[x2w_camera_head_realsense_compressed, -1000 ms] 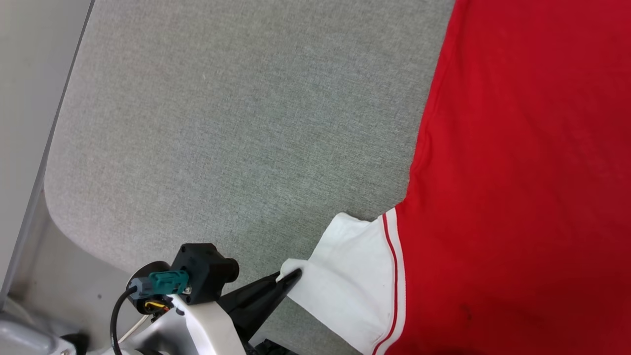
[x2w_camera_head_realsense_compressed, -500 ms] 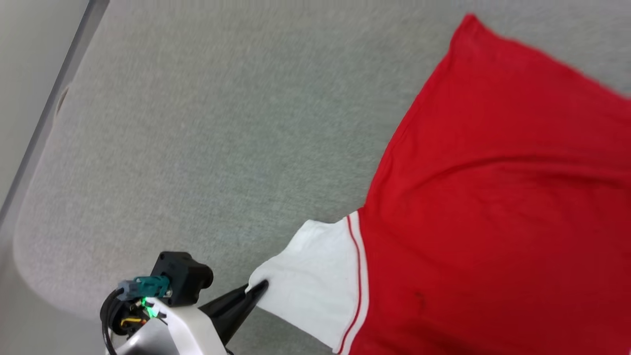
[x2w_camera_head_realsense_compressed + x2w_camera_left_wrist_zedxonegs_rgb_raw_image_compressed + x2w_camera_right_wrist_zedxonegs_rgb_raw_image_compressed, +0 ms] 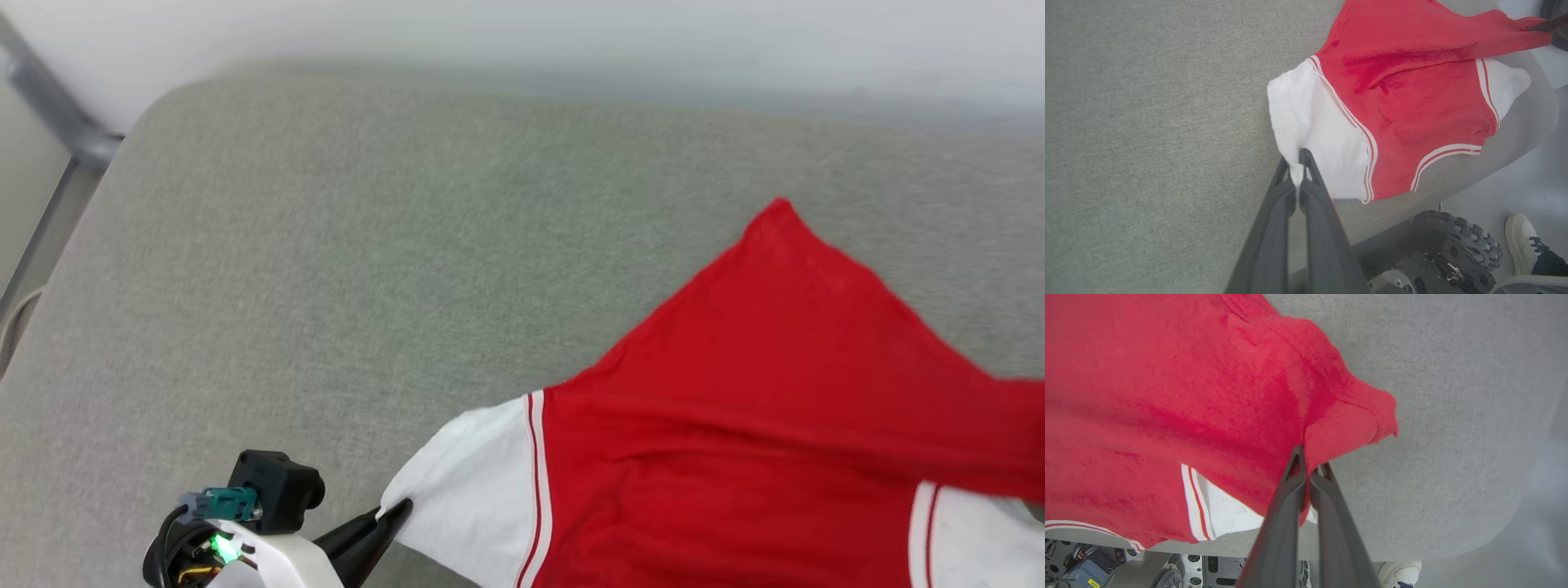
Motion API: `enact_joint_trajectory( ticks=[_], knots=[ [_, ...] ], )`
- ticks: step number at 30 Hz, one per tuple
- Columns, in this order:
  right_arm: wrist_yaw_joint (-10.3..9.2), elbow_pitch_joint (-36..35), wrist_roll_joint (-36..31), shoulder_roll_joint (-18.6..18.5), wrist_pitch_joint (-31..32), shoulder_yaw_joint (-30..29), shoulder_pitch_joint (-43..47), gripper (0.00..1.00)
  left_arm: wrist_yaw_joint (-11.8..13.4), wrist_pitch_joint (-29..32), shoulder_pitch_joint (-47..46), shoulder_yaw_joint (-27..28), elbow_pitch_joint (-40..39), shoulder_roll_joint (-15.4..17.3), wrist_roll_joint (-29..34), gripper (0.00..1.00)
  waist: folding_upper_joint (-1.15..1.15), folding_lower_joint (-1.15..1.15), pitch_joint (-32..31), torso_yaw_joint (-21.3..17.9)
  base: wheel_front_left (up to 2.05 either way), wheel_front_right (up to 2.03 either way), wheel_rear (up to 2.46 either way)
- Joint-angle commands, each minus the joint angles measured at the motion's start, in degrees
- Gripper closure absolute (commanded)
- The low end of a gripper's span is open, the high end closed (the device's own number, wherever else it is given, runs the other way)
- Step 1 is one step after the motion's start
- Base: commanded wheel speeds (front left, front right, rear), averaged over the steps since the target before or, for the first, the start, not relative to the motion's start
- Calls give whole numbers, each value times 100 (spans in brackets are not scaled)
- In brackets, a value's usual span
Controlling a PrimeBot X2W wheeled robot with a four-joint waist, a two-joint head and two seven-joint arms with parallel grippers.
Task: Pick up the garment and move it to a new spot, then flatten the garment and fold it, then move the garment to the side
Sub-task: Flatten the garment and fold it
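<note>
Left gripper [image 3: 1296, 161]: fingers pressed together on the cuff of the near white sleeve [image 3: 1314, 134]. Right gripper [image 3: 1309, 457]: pinching a red hem corner, drawn across the other sleeve. Garment [image 3: 735, 408] lies near-right on the grey cushion [image 3: 326, 286]. Left wrist view adds the striped neckline [image 3: 1445, 153] and a white shoe [image 3: 1521, 241] on the floor.

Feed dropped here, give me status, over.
Left gripper shut on shirt sleeve. Right gripper shut on red edge. Shirt draped over grey cushion. Shoe near wheel.
</note>
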Motion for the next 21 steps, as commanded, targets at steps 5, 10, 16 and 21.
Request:
enact_joint_trajectory(
  ticks=[5,10,16,21],
  knots=[
    [-4,-297,51,232,-27,-208,709,100,-6,-108,76,-15,71,-83,-2,100,0,1,-339,-263,0,0,0],
    [-4,-328,-12,552,-160,-423,1283,100,-121,-84,-111,-176,221,-310,96,100,0,1,-430,-250,0,0,0],
    [-4,-239,-66,738,-314,-390,1711,100,-160,-126,-183,-293,373,-546,116,100,0,1,-497,-253,0,0,0],
    [-4,-224,-13,661,-489,-251,1743,0,-182,-150,-221,-311,410,-587,132,100,0,1,-488,-242,0,0,0]
  ],
)
